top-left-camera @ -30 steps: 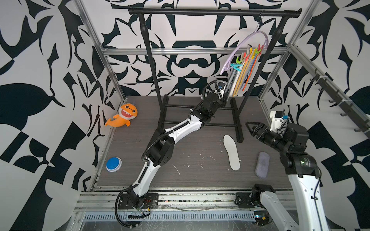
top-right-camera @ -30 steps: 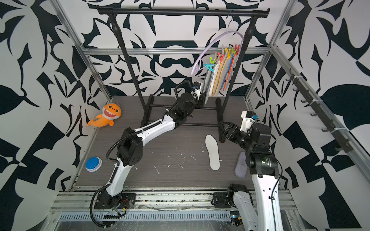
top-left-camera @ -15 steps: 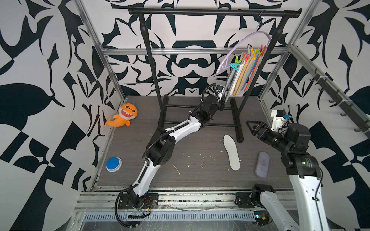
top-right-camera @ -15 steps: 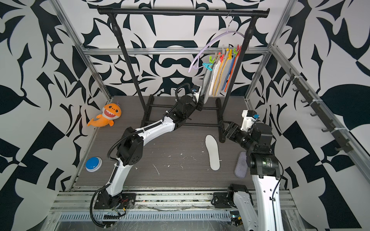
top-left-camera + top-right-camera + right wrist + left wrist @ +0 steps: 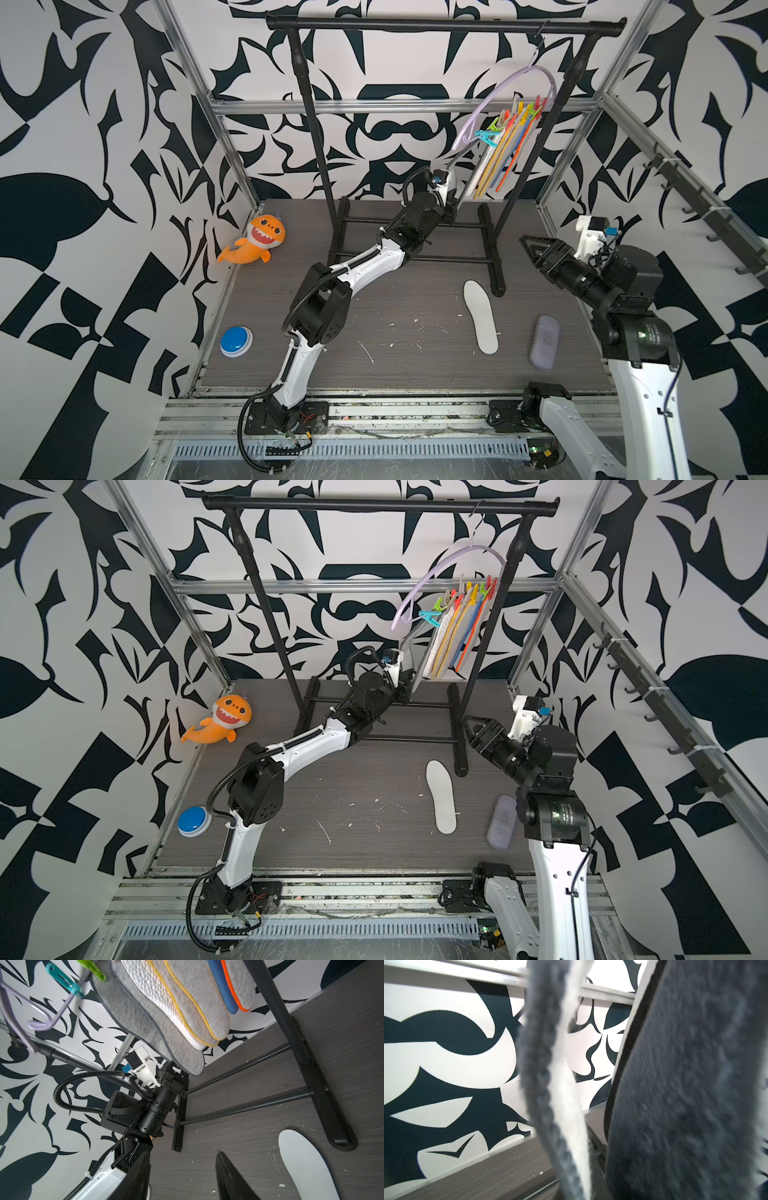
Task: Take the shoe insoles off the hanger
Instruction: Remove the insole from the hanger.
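Trouble lies in the pull: the left gripper is clamped on the bottom tip of the dark grey fuzzy insole, pegged at the end of the lilac hanger. Pulling may swing or unhook the hanger, since the right gripper, half-spread and empty, steadies nothing.

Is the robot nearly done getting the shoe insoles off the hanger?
Not nearly. Done: one white insole lies on the floor. In hand: the left fingers are shut on the bottom end of a fuzzy dark grey insole that hangs from the hanger. Left: the other insoles are pegged up there too, and the right fingers are open and empty.
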`<state>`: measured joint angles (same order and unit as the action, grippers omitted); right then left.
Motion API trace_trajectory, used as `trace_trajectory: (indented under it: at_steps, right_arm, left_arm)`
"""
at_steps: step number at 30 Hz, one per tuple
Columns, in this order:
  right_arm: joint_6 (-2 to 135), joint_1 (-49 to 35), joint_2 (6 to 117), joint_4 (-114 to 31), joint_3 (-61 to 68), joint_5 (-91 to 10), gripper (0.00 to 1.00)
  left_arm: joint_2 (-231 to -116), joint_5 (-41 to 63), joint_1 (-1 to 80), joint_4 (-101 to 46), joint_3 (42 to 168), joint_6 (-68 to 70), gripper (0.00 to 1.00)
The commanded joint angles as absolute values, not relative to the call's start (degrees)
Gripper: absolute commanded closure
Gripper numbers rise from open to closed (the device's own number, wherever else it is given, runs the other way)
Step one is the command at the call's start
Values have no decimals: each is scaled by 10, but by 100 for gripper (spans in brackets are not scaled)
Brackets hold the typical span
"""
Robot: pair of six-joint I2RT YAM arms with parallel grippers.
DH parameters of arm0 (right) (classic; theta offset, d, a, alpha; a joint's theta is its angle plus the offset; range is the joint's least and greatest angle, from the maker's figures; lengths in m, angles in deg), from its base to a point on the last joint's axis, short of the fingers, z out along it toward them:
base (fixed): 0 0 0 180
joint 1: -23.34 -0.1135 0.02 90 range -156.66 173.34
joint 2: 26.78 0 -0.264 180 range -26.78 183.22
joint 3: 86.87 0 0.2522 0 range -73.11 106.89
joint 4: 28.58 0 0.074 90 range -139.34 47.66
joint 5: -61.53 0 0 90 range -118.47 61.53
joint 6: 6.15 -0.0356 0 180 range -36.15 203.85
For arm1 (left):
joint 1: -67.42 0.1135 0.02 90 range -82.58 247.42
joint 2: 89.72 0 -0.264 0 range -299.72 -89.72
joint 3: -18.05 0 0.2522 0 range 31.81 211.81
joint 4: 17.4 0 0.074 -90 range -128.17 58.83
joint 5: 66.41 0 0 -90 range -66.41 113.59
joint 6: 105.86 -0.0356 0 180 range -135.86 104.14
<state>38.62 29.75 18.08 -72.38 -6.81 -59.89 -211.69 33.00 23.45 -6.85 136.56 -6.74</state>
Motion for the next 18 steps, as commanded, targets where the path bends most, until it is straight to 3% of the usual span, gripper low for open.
trace_trajectory:
  at_steps: [1,18]
  right_arm:
    - [336,300,191,-668,-31,-588,46]
    - [122,299,275,-464,0,-577,48]
  left_arm:
    - [-2077,312,242,-43,1369,-38,100]
    - [-2076,273,271,-96,1414,34,100]
